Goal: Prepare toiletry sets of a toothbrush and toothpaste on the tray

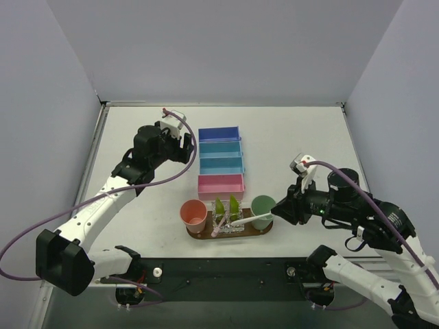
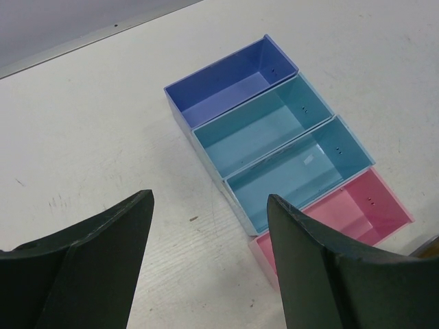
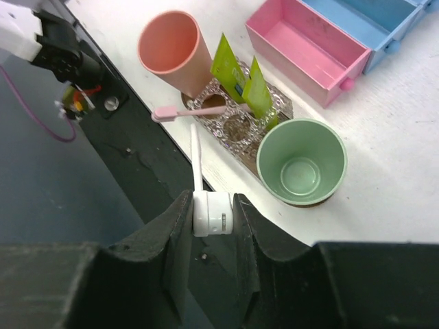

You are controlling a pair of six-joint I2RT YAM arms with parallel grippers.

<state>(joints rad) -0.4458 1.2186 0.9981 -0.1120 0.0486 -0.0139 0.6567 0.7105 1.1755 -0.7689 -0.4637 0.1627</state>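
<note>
While the left end effector [image 2: 209,199] hangs spread and empty just left of the row of blue, teal and pink bins [image 2: 274,130] toward the bench's middle, the right end effector [image 3: 211,205] pinches the head of the white toothbrush [image 3: 196,154] above the bench's near edge. The brush's long axis runs straight out from the fingers, handle leading, toward the silver patterned holder [image 3: 233,123] on the dark wooden tray [image 1: 236,235]. The tray sits by the near edge, with a salmon cup [image 3: 175,51] and a mint-green cup [image 3: 302,161] at its ends. Two yellow-green toothpaste tubes [image 3: 226,58] stand in the holder, and the pink toothbrush [image 3: 199,111] lies across its top. The right arm is much the nearer. Its coming move likely turns on tipping the white brush into a free opening.
</note>
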